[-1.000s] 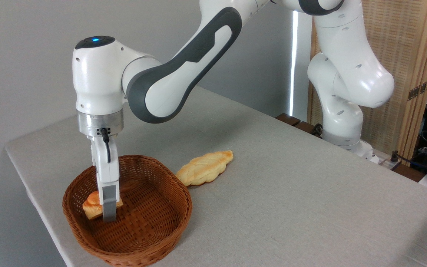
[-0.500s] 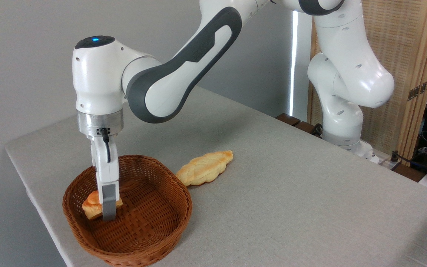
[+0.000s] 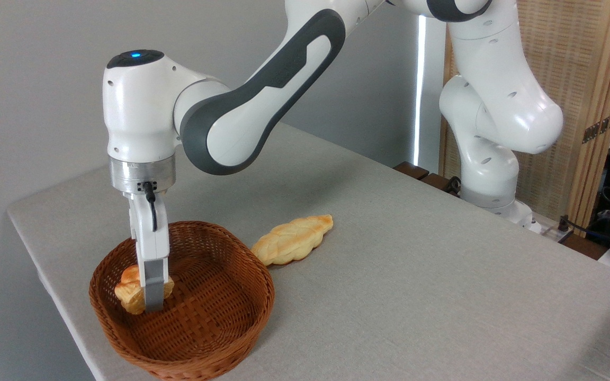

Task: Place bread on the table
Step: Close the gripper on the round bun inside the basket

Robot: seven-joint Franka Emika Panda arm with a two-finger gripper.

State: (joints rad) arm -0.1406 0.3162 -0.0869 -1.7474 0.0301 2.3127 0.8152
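The tool [image 3: 152, 301] is closing on the small round orange-golden knotted bun [image 3: 129, 293] just inside the brown wicker basket [image 3: 220, 312] near the counter's [image 3: 416, 275] left edge, likely for lifting out.

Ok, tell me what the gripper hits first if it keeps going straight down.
The gripper, closing on the bun, points straight down: it would meet the basket floor first, just beneath its fingers.
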